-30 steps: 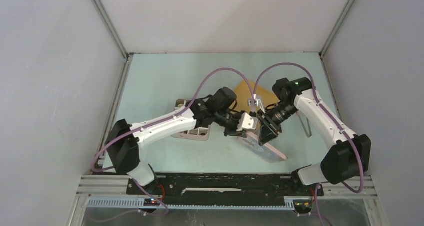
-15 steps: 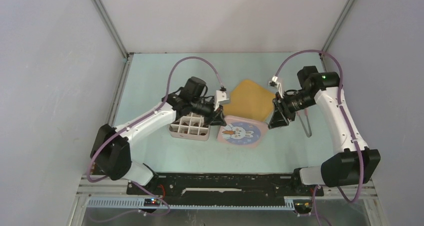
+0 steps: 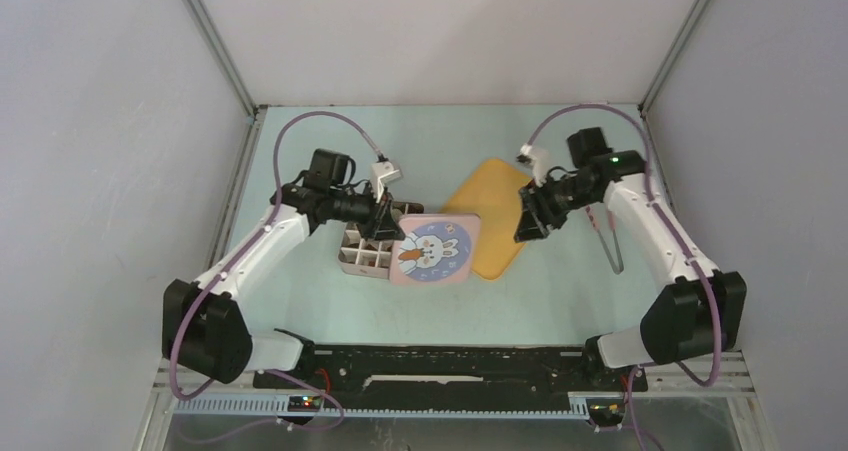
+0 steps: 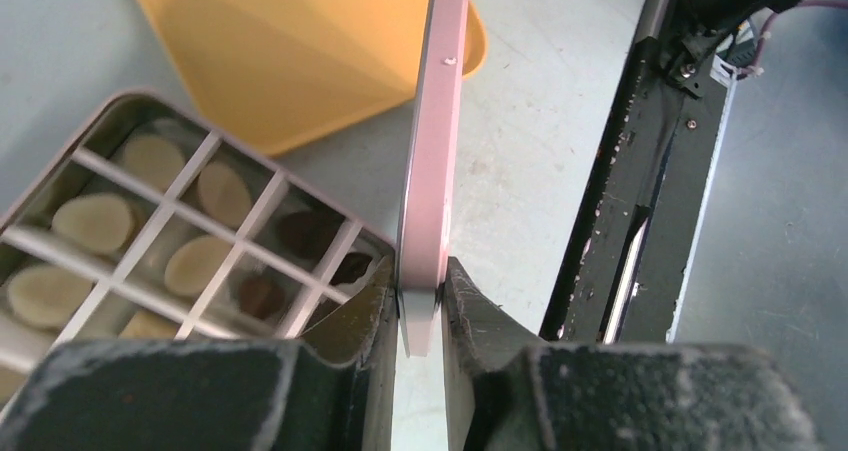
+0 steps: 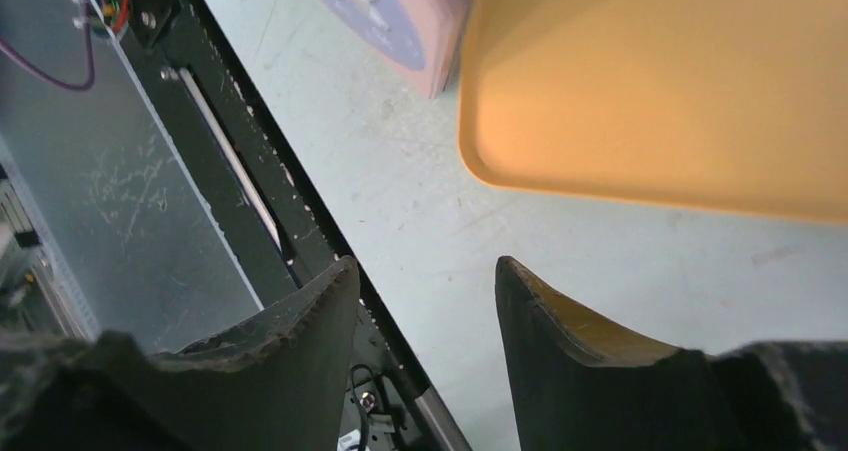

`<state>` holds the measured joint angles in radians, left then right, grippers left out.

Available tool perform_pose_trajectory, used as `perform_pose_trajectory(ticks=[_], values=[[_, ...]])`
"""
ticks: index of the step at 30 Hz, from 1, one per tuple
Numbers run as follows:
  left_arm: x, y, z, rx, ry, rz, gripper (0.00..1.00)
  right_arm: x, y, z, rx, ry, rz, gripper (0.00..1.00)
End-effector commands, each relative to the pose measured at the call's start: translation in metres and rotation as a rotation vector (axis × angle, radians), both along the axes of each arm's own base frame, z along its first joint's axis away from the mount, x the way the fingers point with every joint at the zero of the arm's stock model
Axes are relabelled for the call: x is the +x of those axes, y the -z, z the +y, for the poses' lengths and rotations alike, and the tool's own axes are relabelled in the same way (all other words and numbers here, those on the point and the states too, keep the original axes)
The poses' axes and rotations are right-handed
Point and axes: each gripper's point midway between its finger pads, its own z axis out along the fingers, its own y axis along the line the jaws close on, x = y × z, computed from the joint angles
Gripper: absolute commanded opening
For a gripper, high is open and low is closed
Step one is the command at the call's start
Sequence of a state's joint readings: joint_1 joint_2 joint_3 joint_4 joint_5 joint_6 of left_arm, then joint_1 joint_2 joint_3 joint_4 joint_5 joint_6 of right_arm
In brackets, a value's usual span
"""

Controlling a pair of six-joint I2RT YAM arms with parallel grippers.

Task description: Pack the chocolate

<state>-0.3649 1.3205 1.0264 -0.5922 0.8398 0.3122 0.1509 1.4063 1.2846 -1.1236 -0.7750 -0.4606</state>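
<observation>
I am pinching the rim of the pink lid (image 4: pixel 432 171) with my left gripper (image 4: pixel 420 306), both fingers pressing tight against it. I am holding it tilted on edge over the right side of the divided box (image 3: pixel 362 267), with its rabbit picture facing upward. The chocolate (image 4: pixel 95 221) is sitting in the box's compartments, cream pieces in some and dark ones in others. I am keeping my right gripper (image 5: pixel 425 301) spread apart with nothing between the fingers, hovering over the table just off the edge of the yellow tray (image 5: pixel 650 91).
</observation>
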Motion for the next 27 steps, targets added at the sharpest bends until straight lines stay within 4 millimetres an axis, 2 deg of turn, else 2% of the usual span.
perform_pose_trajectory(ticks=[1,3,5,9,12,18,23,27], values=[[-0.005,0.003,0.022,0.001,-0.074,0.083,0.1,-0.007,0.024,0.045,-0.053,-0.102,0.015,0.56],[0.001,0.004,0.031,0.002,-0.115,0.102,0.1,-0.014,0.039,0.062,-0.11,-0.176,0.003,0.56],[0.008,0.007,0.039,-0.002,-0.151,0.124,0.1,-0.013,0.045,0.074,-0.122,-0.203,-0.018,0.57],[0.02,0.018,0.056,-0.01,-0.196,0.182,0.1,0.011,0.054,0.086,-0.134,-0.132,-0.057,0.57],[0.031,0.034,0.072,0.006,-0.226,0.227,0.1,0.021,0.061,0.097,-0.111,-0.097,-0.042,0.57],[0.063,0.054,0.105,-0.021,-0.324,0.352,0.1,0.011,0.077,0.129,-0.052,-0.195,0.091,0.57],[0.078,0.061,0.114,-0.036,-0.368,0.4,0.1,0.013,0.074,0.147,-0.022,-0.226,0.133,0.61],[0.083,0.058,0.113,-0.066,-0.387,0.427,0.1,0.013,0.069,0.15,-0.006,-0.242,0.134,0.64]])
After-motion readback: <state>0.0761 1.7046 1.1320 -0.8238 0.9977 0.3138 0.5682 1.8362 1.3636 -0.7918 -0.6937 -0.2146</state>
